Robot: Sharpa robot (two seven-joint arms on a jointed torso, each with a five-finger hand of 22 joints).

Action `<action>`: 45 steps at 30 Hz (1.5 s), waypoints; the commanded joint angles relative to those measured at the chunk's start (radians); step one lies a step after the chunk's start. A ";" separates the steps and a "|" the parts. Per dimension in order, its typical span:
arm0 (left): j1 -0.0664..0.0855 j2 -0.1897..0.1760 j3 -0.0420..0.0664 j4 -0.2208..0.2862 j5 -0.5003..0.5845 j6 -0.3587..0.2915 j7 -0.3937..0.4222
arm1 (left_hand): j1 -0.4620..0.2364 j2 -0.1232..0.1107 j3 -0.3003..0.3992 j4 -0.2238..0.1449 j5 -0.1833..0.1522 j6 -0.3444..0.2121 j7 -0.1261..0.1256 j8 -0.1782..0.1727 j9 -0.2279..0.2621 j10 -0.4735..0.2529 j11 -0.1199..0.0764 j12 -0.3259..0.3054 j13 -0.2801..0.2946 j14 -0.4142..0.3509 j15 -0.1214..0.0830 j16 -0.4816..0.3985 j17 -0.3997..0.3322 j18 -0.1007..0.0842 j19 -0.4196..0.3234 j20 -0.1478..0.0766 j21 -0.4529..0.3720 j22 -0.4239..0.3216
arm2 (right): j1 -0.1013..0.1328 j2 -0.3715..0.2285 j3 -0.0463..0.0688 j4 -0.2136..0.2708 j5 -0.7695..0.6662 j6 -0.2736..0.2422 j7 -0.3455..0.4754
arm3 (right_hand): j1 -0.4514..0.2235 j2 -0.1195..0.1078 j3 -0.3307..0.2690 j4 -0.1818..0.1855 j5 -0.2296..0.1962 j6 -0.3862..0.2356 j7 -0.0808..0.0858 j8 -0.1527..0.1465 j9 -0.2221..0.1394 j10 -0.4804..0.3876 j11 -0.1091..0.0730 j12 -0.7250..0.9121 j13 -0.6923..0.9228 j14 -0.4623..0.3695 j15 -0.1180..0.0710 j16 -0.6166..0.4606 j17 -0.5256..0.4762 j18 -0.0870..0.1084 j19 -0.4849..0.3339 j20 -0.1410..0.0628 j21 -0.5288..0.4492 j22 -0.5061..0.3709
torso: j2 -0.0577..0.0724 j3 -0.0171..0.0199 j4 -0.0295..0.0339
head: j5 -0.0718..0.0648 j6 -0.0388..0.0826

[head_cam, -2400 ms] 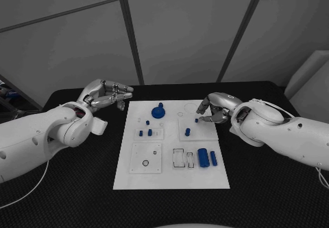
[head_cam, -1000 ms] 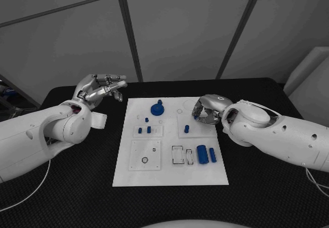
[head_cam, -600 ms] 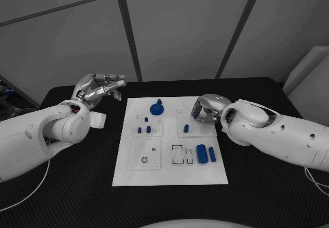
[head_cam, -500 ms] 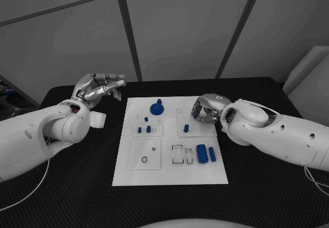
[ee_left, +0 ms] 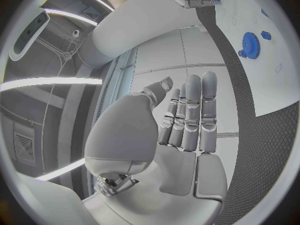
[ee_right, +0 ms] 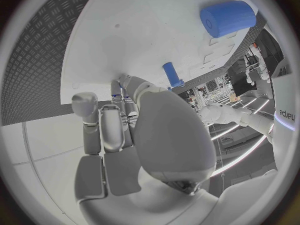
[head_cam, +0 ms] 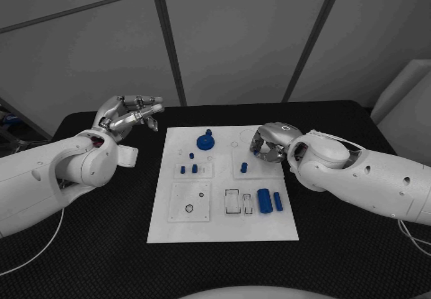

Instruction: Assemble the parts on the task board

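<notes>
The task board lies mid-table, parts on it.

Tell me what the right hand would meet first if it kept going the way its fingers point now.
Most likely the bare task board itself: the right hand curls fingertips-down over the board's far right part, beside the small upright peg. Depth is uncertain.

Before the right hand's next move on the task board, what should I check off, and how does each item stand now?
1. Left hand clear of the task board: ok, raised beside it, holding nothing.
2. Right hand over the board's far right part: ok.
3. Right hand holding a part: cannot tell, fingers curl down onto the board.
4. Small blue peg upright beside the right hand: ok.
5. Blue gear untouched: ok.
6. Large blue cylinder lying on board: ok.
</notes>
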 commanded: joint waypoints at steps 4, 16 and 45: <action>0.001 -0.002 0.001 -0.007 0.004 -0.004 -0.017 | 0.020 0.020 0.019 -0.012 0.000 -0.012 0.004 0.006 0.000 -0.023 0.004 0.009 -0.004 -0.028 0.001 -0.020 -0.011 -0.009 -0.011 0.003 -0.015 -0.004 | -0.010 0.001 -0.007 0.012 -0.024 -0.051 -0.020 | -0.011 0.001 0.003 -0.007 -0.004 0.008 -0.001 0.003 0.001 0.008 -0.002 0.000 0.001 0.039 -0.007 0.008 0.005 -0.019 0.006 -0.002 0.006 0.004 | 0.000 0.0003 -0.0004 | 0.001 -0.001; 0.001 -0.003 0.001 -0.016 0.004 0.004 -0.036 | 0.023 0.017 0.031 -0.019 -0.002 -0.017 0.009 0.009 0.000 -0.041 0.010 0.011 -0.006 -0.046 0.005 -0.032 -0.021 -0.010 -0.027 0.006 -0.021 -0.003 | -0.010 -0.016 -0.007 0.042 -0.015 -0.102 -0.017 | -0.014 0.002 0.005 -0.009 -0.003 0.007 -0.001 0.001 0.001 0.007 -0.002 -0.002 0.000 0.039 -0.007 0.009 0.006 -0.019 0.007 -0.002 0.007 0.006 | 0.000 0.0001 0.0001 | 0.002 0.003; 0.001 0.004 0.001 -0.019 0.004 -0.006 -0.054 | 0.022 0.016 0.036 -0.023 -0.002 -0.027 0.016 0.009 -0.001 -0.055 0.015 0.015 -0.007 -0.051 0.009 -0.037 -0.028 -0.010 -0.034 0.008 -0.022 -0.001 | -0.008 -0.036 -0.001 0.278 0.047 -0.142 -0.002 | -0.022 0.002 0.014 -0.028 0.017 0.008 0.001 -0.004 0.001 0.011 -0.002 -0.010 0.001 0.040 -0.007 0.012 0.009 -0.021 0.010 -0.003 0.013 0.015 | 0.001 -0.0014 0.0013 | 0.027 0.004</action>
